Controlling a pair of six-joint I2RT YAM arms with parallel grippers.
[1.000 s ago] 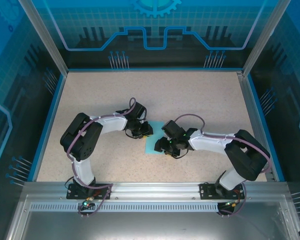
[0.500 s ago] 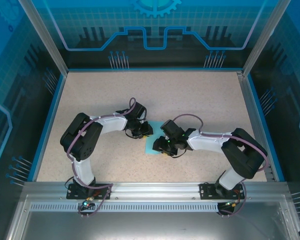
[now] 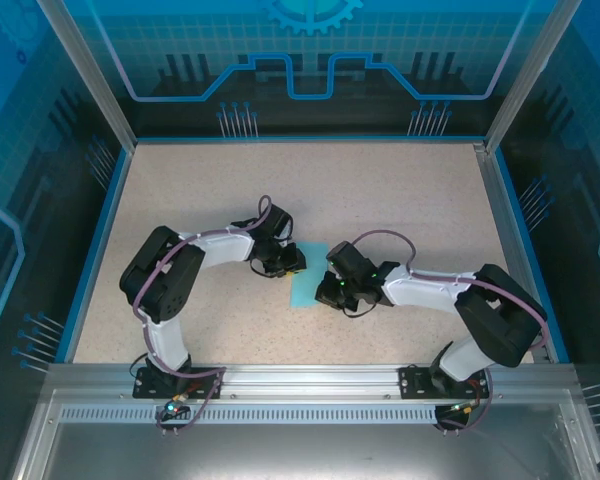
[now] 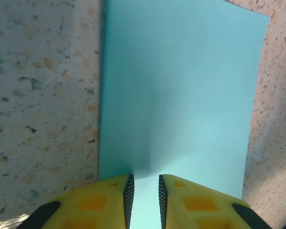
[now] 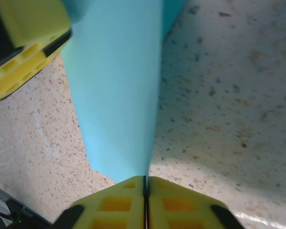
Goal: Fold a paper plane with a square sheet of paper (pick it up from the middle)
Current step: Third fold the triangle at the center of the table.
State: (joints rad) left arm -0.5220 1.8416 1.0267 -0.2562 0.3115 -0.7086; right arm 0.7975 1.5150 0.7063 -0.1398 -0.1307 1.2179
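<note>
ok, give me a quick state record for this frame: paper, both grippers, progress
sheet: light cyan, plain, mid-table between the two grippers
left gripper: jaws a narrow gap apart at one edge of the sheet, cyan showing in the gap
right gripper: shut, pinching the sheet's opposite edge; paper looks raised at that end
table: speckled beige
progress: no pointed plane shape yet; wings not formed
</note>
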